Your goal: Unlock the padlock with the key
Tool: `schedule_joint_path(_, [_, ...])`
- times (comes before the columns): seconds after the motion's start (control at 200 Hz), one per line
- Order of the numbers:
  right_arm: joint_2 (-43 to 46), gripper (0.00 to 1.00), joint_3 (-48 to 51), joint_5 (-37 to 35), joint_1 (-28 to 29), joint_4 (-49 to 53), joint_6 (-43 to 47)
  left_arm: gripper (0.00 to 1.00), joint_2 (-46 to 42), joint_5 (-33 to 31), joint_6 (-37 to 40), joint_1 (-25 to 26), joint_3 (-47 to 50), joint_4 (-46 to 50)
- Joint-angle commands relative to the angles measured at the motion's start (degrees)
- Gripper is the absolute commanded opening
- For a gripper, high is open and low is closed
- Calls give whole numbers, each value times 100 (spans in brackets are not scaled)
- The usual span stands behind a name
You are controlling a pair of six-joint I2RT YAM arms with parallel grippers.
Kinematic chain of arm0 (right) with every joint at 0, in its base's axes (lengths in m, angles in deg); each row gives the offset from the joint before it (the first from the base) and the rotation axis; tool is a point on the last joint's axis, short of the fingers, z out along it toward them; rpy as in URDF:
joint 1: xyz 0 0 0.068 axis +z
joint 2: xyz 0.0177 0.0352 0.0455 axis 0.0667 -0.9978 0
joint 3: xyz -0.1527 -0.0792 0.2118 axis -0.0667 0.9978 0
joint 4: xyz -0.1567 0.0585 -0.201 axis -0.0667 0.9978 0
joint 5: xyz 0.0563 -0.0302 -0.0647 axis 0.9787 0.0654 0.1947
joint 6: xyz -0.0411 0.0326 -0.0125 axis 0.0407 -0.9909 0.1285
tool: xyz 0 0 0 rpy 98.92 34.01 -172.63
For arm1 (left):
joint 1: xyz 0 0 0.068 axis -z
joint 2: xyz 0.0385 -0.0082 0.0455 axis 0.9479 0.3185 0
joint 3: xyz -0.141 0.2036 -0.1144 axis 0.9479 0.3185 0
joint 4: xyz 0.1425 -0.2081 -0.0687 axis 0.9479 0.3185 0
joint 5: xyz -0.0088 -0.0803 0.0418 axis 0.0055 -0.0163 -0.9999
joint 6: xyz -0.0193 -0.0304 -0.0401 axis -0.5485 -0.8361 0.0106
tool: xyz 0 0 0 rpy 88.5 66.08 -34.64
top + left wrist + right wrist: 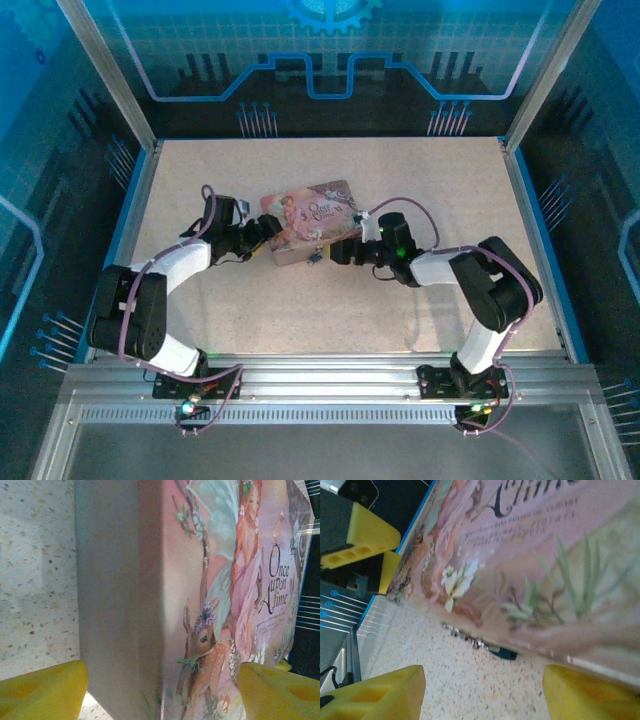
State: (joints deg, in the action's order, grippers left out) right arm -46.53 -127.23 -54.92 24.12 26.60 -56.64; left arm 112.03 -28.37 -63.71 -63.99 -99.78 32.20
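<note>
Where the two arms reach in, the table (450, 200) is a pale, speckled, stone-like board. It is boxed in by dark panels (330, 60) with blue-lit line patterns, set in aluminium posts, and a ribbed metal rail (330, 372) runs along the near edge.

A pink tin (310, 222) printed with a fairy and a fawn lies mid-table between the two grippers. The left gripper (263, 236) stands at one end of it with its yellow fingers (45, 692) spread wide. The tin's corner edge runs up between them, one finger on the side-wall side and the other on the lid side. Whether the pads touch the metal cannot be told.

The right gripper (337, 251) is at the tin's near long side, by the right corner, its fingers (375, 695) well parted, with bare table between them and nothing in their grasp. The padlock (504, 653) lies just ahead of those fingertips, roughly in line with the gap between them and apart from both. It hangs at the tin's front wall, under the overhanging lid. A short run of silvery metal (465, 637) trails from it toward the left finger's side. It is too small to tell shackle from the key.
</note>
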Motion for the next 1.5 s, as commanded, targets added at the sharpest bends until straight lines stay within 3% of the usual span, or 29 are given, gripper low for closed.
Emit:
schedule_joint_path(0.0, [-224,64,-239,119,-112,-59,305,78,49,308,-91,60,4,-234])
schedule_joint_path(0.275, [-532,66,-575,46,-174,-310,813,72,242,606,-347,340,-3,-637])
schedule_joint_path(0.64, [-509,71,-55,284,-210,-1062,925,73,-421,43,-144,370,25,-137])
schedule_joint_path(0.805, [-745,72,-24,509,-215,-1345,780,73,-610,177,-251,414,-73,-184])
schedule_joint_path(1.491, [-1574,69,-534,947,-166,-1867,485,72,333,270,-264,891,-956,-236])
